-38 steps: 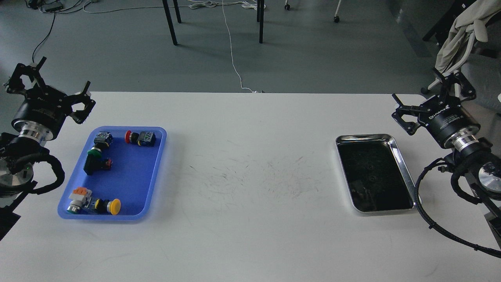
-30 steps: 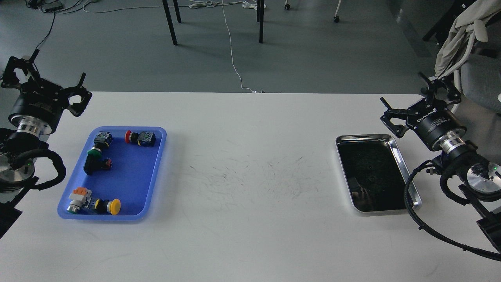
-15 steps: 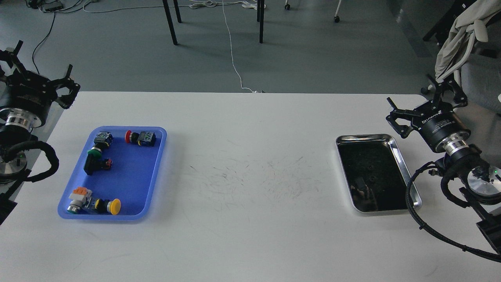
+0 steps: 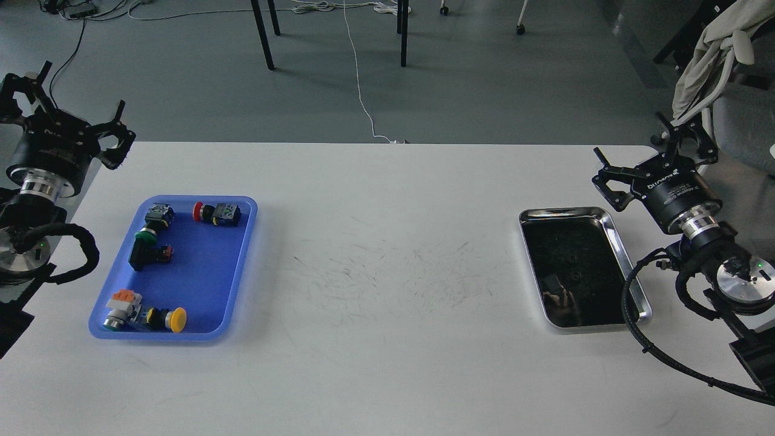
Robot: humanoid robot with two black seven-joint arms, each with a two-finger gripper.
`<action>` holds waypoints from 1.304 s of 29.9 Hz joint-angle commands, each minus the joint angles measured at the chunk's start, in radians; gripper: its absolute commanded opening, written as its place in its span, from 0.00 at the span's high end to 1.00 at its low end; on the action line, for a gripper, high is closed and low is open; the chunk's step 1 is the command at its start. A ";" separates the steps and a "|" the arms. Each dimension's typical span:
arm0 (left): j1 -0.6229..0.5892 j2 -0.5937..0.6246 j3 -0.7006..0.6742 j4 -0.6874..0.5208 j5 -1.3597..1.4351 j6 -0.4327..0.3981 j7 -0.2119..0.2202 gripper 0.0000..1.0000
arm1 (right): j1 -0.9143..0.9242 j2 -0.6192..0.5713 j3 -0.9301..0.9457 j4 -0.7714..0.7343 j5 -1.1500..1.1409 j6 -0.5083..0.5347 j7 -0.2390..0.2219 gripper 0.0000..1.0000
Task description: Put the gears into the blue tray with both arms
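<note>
Items counted: one blue tray (image 4: 242, 254); five push-button switches (image 4: 218, 213) inside it; one steel tray (image 4: 626, 266); one white table (image 4: 387, 363); two grippers, left (image 4: 63, 115) and right (image 4: 654, 158).

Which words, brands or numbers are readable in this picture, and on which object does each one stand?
White lettering on the right gripper body: too blurred to read.
Faint lettering on the left gripper body: too blurred to read.
Push-button switches in the blue tray: any labels too small to read.
No other text visible.
</note>
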 commanded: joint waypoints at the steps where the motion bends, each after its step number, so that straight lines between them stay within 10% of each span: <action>1: -0.001 0.001 0.000 -0.001 0.000 -0.001 0.000 0.01 | -0.003 -0.001 0.003 0.001 0.000 0.002 -0.003 0.01; 17: 0.007 0.009 0.000 0.003 0.132 -0.012 -0.063 0.01 | 0.054 -0.133 -0.078 0.050 -0.149 -0.004 -0.015 0.01; 31: 0.000 0.001 0.000 -0.003 0.164 0.043 -0.060 0.01 | 0.387 -0.495 -0.535 0.277 -0.621 -0.056 -0.063 0.01; 39: -0.001 0.009 0.000 -0.012 0.212 0.040 -0.062 0.01 | 0.571 -0.503 -0.872 0.302 -1.006 -0.056 -0.109 0.01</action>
